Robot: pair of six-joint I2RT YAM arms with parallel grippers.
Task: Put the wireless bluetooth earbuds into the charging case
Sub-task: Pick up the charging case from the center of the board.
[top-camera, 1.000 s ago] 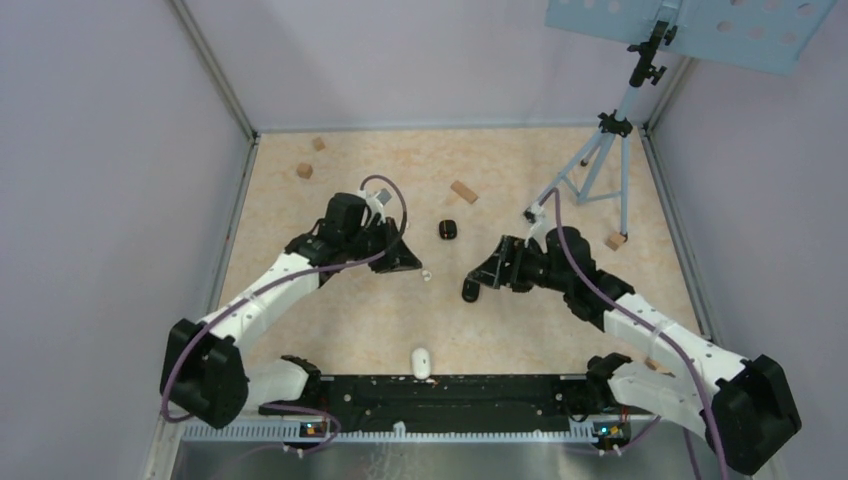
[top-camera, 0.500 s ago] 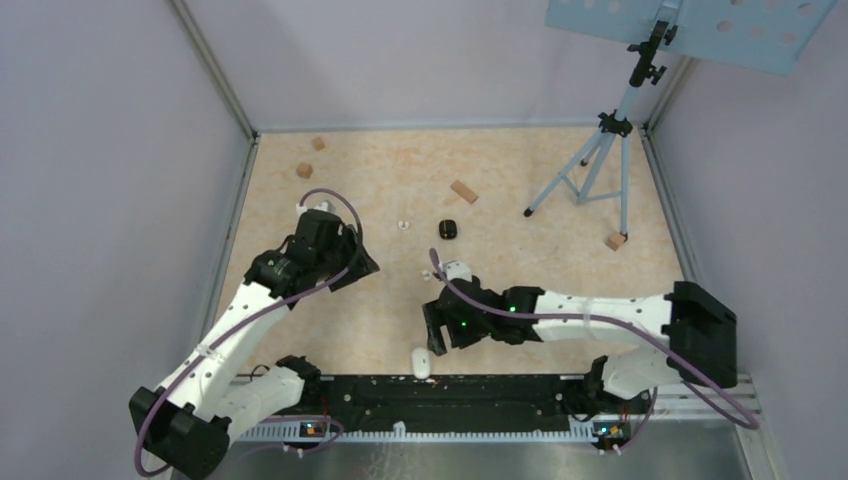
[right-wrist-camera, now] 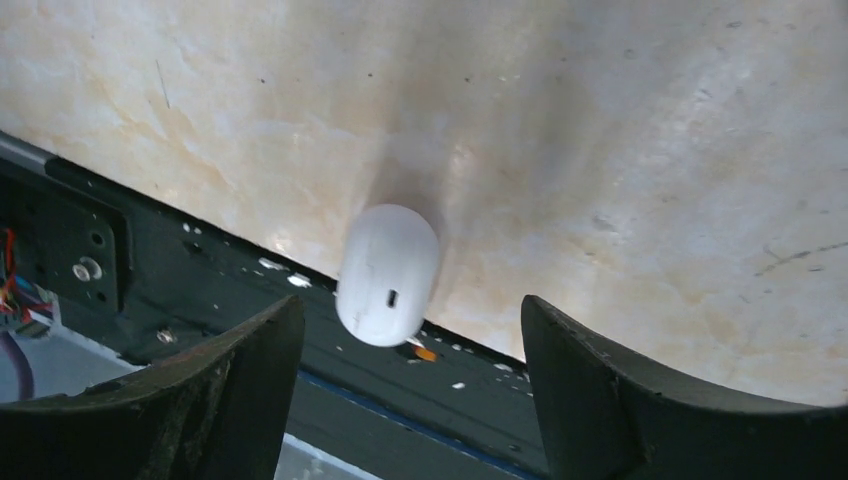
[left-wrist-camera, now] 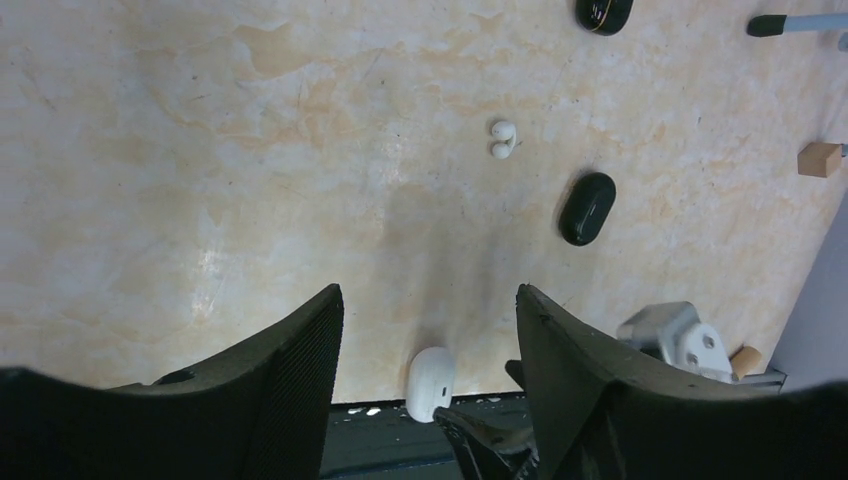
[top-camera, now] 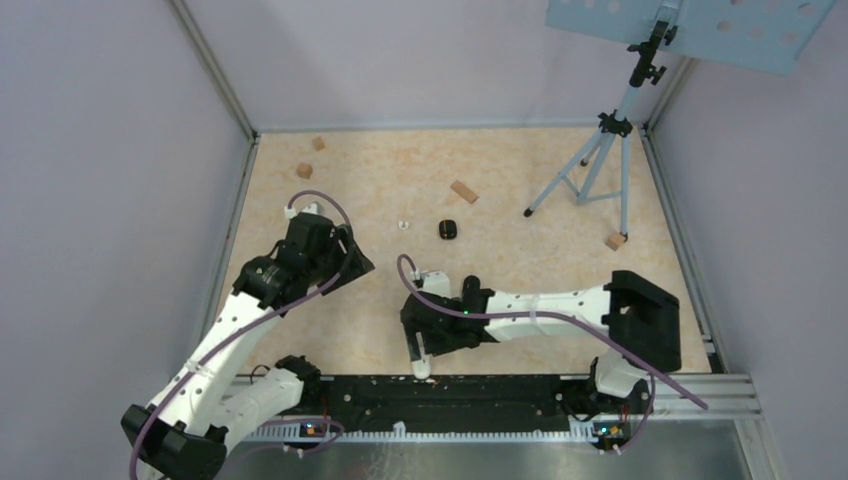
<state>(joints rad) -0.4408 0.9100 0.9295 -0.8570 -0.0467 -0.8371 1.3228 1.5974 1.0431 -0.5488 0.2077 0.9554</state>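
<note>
The right gripper (right-wrist-camera: 410, 312) is hovering, jaws apart, over the white case (right-wrist-camera: 388, 275) at lower centre. The left gripper (left-wrist-camera: 428, 297) is hanging with jaws apart, a white earbud (left-wrist-camera: 502, 139) lying upper centre.

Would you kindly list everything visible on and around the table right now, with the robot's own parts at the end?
white charging case: one, white, near edge, centre
black cases: two, black, mid-table
white earbud: at least one, white, left of a black case
tripod: one, grey-blue, far right, carrying a blue perforated panel
wooden blocks: four overhead, tan, two far left, one mid-far, one by the tripod
rail: one, black, along the near edge
left gripper: one, black, open and empty, left of centre
right gripper: one, black, open, over the white charging case
</note>
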